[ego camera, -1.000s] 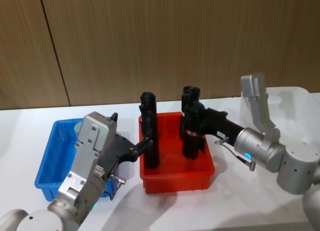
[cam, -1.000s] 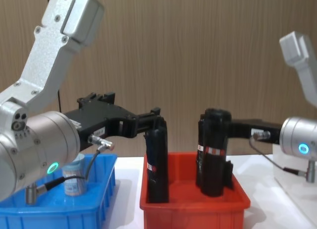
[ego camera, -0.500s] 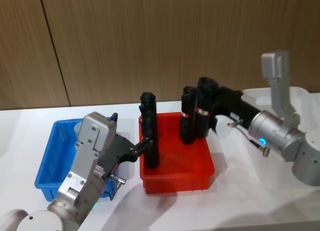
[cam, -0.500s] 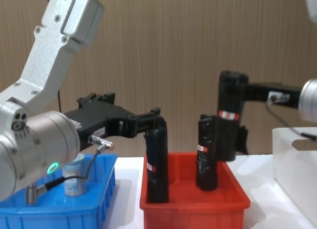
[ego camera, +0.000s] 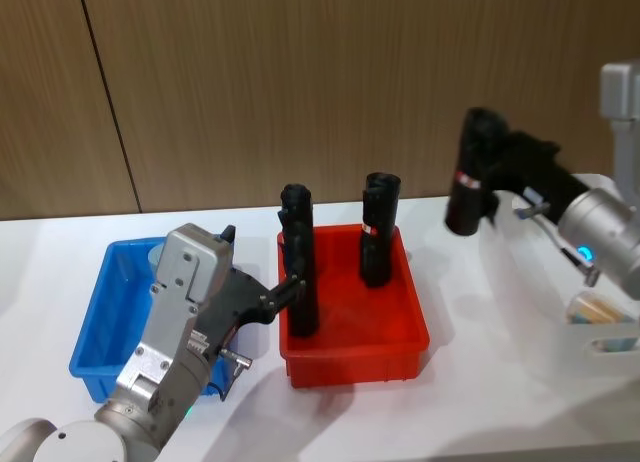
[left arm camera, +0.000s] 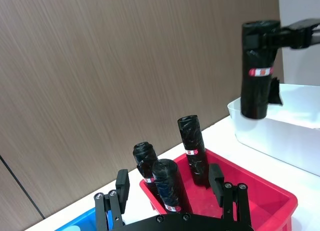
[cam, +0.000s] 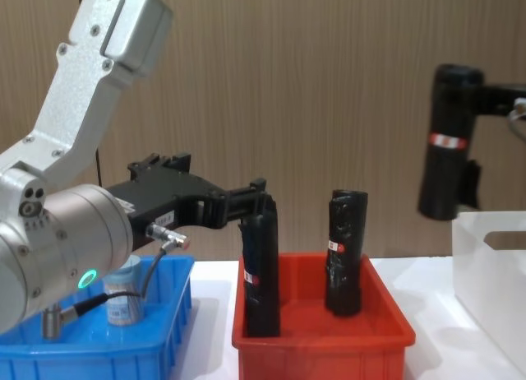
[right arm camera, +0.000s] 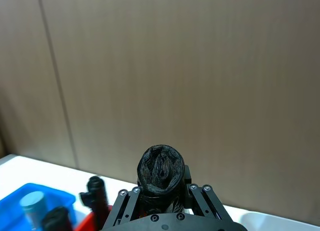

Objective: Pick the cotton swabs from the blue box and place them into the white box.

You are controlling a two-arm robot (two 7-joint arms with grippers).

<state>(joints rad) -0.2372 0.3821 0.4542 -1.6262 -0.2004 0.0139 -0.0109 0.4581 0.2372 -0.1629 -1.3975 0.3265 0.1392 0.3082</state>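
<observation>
The blue box point(ego camera: 95, 327) sits at the left with one cotton swab jar point(cam: 123, 295) standing in it, also in the right wrist view as a pale lid point(right arm camera: 34, 203). My left gripper point(left arm camera: 169, 180) is open over the red bin's left side, its fingers wide on either side of a black roll point(cam: 260, 273) without touching it. My right gripper point(ego camera: 478, 187) is shut on another black roll point(cam: 448, 141), held upright in the air between the red bin and the white box point(cam: 493, 265). The white box point(left arm camera: 280, 128) stands at the far right.
A red bin point(ego camera: 350, 357) lies between the two boxes with black rolls standing in it, one at its back right point(ego camera: 378, 232). A wooden wall rises behind the white table point(ego camera: 480, 402). My left arm's body point(cam: 57, 232) looms over the blue box.
My right gripper has lifted a black roll out of the red bin and carried it up and to the right, towards the white box. The left arm has not moved.
</observation>
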